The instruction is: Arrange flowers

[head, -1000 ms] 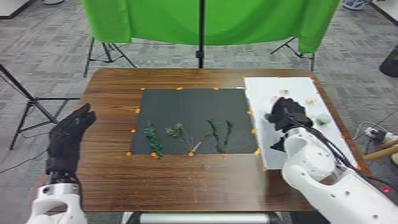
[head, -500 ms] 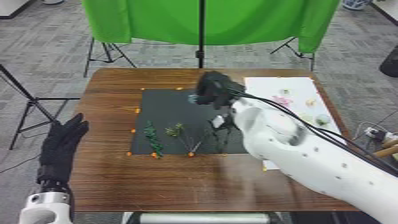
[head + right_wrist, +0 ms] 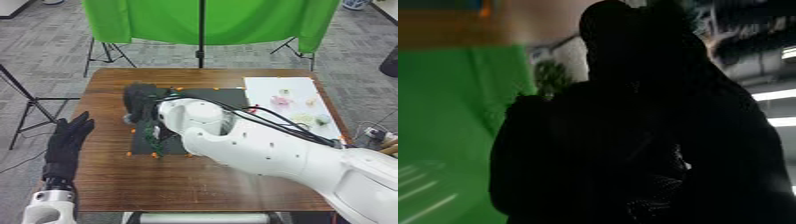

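In the head view, my right hand [image 3: 140,100], blurred, is above the left part of the dark mat [image 3: 218,96], curled round a pale bluish flower [image 3: 131,119]. A green leafy stem [image 3: 155,145] lies below it on the mat; my right arm covers the other stems. On the white board [image 3: 258,87] at the right lie a pink flower [image 3: 282,101], a yellowish one [image 3: 284,92] and several pale or green ones. My left hand [image 3: 67,137] is open beside the table's left edge. The right wrist view has my right hand [image 3: 611,135] dark, with leafy green [image 3: 552,77] beside it.
The brown wooden table [image 3: 195,187] surrounds the mat and board. Orange markers line the mat's edges. A green cloth [image 3: 160,22] hangs from a stand behind the table. My right arm stretches across the board's lower part and the mat.
My right hand has swept left from the white board, across the mat to its left side, with the bluish flower. The left hand has shifted slightly, and its fingers are more spread.
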Controlling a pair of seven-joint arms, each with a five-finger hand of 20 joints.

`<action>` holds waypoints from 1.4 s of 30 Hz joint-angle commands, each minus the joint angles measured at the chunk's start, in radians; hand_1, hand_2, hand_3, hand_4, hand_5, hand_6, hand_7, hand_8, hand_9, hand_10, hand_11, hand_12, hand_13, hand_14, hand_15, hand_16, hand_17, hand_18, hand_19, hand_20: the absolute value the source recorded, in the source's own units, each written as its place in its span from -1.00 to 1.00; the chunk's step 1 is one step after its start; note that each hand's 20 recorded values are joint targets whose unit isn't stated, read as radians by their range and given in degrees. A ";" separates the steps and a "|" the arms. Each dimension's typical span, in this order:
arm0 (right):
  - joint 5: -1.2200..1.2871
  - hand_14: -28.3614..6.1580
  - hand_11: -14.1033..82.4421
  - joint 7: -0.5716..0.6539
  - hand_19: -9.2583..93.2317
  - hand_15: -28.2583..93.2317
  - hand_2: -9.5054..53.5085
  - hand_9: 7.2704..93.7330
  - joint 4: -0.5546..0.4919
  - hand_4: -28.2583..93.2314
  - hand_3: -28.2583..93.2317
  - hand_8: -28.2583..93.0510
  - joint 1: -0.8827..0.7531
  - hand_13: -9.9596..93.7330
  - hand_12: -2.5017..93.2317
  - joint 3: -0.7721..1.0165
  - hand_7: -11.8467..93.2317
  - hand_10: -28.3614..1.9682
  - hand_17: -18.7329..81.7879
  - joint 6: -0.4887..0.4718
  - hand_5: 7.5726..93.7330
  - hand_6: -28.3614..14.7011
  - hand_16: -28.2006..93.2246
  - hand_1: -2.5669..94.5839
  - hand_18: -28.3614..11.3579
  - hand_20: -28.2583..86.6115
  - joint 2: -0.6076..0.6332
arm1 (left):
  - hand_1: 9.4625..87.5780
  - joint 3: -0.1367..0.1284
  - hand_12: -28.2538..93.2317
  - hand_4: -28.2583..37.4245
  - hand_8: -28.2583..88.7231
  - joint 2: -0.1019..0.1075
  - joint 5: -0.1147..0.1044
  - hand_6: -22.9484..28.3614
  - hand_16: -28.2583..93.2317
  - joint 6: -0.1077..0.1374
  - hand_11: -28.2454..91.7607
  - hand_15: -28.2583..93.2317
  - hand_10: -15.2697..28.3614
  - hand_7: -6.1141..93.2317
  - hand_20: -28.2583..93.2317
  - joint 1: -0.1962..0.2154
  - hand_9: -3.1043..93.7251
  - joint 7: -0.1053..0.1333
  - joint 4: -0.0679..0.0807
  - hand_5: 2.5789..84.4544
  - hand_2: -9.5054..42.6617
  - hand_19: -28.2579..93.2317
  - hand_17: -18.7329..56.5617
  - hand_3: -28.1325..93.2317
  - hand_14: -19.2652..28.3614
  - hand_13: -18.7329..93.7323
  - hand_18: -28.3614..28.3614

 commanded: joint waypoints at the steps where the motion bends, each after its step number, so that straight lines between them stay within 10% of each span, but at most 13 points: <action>1: -0.040 0.57 -0.10 0.007 1.00 0.39 -1.00 0.92 0.072 -0.81 0.34 -0.26 0.002 1.00 -0.17 -0.040 -0.37 0.23 0.74 -0.019 0.69 0.34 0.02 0.32 -0.02 0.42 -0.048 | -0.87 0.023 -0.31 -1.00 -0.60 0.011 -0.010 0.13 -0.45 0.002 -0.37 -0.41 0.30 -0.82 -0.25 -0.022 -0.11 0.011 0.014 0.00 -0.03 -0.50 -0.46 0.39 0.43 -0.16 0.42; 13: -0.073 0.57 -0.02 0.044 1.00 0.39 -1.00 0.91 0.141 -0.81 0.34 -0.26 -0.020 1.00 -0.22 -0.071 -0.37 0.22 0.74 -0.069 0.69 0.33 0.02 0.31 -0.03 0.43 -0.063 | -0.88 0.055 -0.31 -1.00 -0.60 0.007 -0.010 0.13 -0.45 -0.007 -0.36 -0.40 0.29 -0.81 -0.25 -0.043 -0.12 0.038 0.035 -0.01 -0.12 -0.50 -0.46 0.41 0.45 -0.16 0.43; 21: -0.073 0.56 0.00 0.056 1.00 0.39 -1.00 0.90 0.155 -0.81 0.34 -0.27 -0.027 1.00 -0.25 -0.072 -0.38 0.21 0.74 -0.059 0.70 0.34 0.02 0.30 -0.04 0.44 -0.056 | -0.53 0.049 -0.29 -0.80 -0.60 -0.001 -0.007 0.12 -0.45 -0.031 -0.35 -0.40 0.24 -0.79 -0.25 -0.041 -0.13 0.098 0.068 -0.08 -0.99 -0.51 -0.45 0.54 0.43 -0.15 0.45; 32: -0.060 0.56 0.01 0.079 1.00 0.38 -1.00 0.87 0.142 -0.80 0.34 -0.29 -0.025 1.00 -0.25 -0.057 -0.44 0.19 0.74 -0.053 0.64 0.30 0.04 0.26 -0.04 0.43 -0.034 | -0.60 0.038 -0.28 -0.81 -0.60 -0.018 -0.085 0.09 -0.43 -0.033 -0.36 -0.42 0.22 -0.78 -0.25 -0.008 -0.15 0.135 0.082 -0.10 -1.00 -0.52 -0.47 0.55 0.42 -0.16 0.49; 42: -0.034 0.55 0.08 0.078 1.00 0.37 -1.00 0.83 0.114 -0.77 0.30 -0.33 -0.030 1.00 -0.35 -0.012 -0.48 0.16 0.73 -0.058 0.58 0.25 0.04 0.19 -0.03 0.42 -0.004 | -0.61 0.035 -0.27 -0.85 -0.60 -0.025 -0.081 0.09 -0.42 -0.044 -0.36 -0.42 0.21 -0.78 -0.24 0.005 -0.14 0.125 0.078 -0.09 -1.00 -0.52 -0.47 0.56 0.42 -0.16 0.48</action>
